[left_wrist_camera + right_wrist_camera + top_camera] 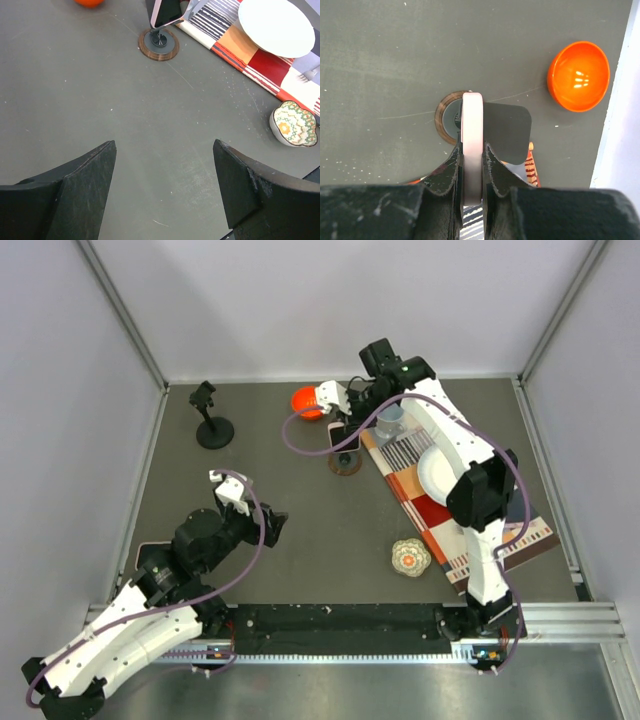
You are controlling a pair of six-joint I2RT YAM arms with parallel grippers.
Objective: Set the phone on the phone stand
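Dark grey desk (330, 520) is bounded by pale walls; the phone (472, 120) is held edge-on by the right hand (472, 152), clamped on its two faces, directly above the round wooden base of the phone stand (444, 120); whether it is seated yet cannot be told; the left hand (165, 145) is held wide apart over bare desk, well away. If the grip is released before the lower edge is caught, the phone could be tipped off sideways; the stand could be toppled by an off-centre push; the orange bowl (578, 75) nearby could be struck.
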